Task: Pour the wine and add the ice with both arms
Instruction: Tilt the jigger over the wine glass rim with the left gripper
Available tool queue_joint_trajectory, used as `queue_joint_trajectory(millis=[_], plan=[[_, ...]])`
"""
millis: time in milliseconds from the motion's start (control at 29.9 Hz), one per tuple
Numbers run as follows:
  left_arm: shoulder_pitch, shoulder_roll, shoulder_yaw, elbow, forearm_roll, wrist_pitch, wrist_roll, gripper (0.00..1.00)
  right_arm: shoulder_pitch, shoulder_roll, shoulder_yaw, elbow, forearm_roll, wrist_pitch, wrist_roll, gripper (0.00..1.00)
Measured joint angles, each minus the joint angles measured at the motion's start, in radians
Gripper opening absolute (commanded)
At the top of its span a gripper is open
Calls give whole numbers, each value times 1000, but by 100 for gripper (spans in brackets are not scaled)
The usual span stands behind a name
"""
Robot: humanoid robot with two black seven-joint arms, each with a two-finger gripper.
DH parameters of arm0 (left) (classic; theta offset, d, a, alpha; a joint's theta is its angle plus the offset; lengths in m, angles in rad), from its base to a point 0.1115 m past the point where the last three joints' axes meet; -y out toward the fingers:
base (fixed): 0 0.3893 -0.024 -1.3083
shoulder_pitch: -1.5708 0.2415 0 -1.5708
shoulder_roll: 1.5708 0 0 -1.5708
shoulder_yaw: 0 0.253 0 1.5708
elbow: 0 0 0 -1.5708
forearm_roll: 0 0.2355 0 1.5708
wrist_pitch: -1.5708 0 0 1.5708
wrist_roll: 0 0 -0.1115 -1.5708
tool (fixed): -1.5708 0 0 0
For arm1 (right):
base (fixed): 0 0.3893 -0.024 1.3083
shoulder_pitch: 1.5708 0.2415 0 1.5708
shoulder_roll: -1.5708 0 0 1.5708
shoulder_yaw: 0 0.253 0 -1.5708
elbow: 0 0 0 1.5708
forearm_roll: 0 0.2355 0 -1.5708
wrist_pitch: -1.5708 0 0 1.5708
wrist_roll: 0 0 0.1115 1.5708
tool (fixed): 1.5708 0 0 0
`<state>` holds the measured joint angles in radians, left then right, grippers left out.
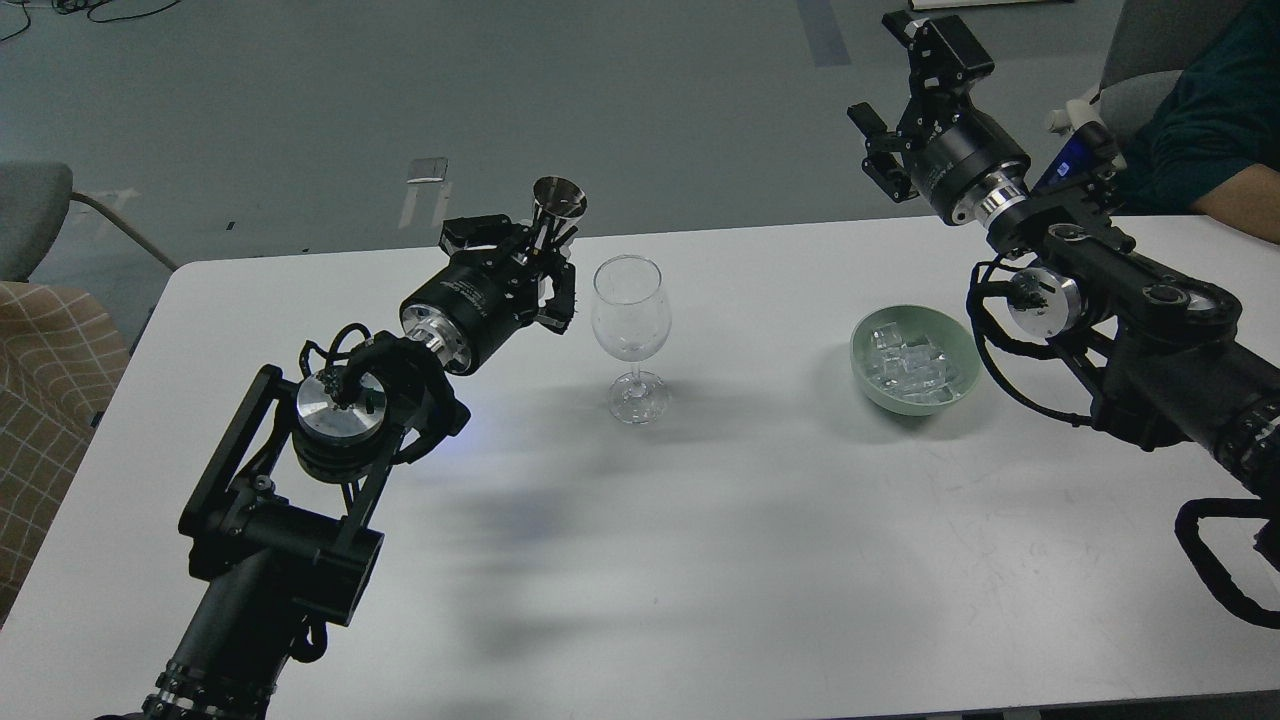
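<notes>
A clear, empty wine glass [630,310] stands upright at the middle of the white table [700,540]. My left gripper [545,268] is shut on a small steel jigger cup [556,205], held upright just left of the glass rim and slightly above it. A pale green bowl [915,400] to the right of the glass holds several clear ice cubes [910,362]. My right gripper [900,90] is open and empty, raised high beyond the table's far edge, above and behind the bowl.
A person's arm in a dark green sleeve [1215,130] rests at the table's far right corner. A grey chair [40,215] and a checked cushion [45,380] stand off the table's left side.
</notes>
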<state>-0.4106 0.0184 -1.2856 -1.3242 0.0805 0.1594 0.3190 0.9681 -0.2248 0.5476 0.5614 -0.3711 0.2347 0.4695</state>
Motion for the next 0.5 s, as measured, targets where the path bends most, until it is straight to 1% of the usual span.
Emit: queue_joint_trajectory(millis=[501], plan=[[16, 4, 28, -9, 62, -35, -3, 0, -2, 4, 0, 0, 0, 0, 0, 100]])
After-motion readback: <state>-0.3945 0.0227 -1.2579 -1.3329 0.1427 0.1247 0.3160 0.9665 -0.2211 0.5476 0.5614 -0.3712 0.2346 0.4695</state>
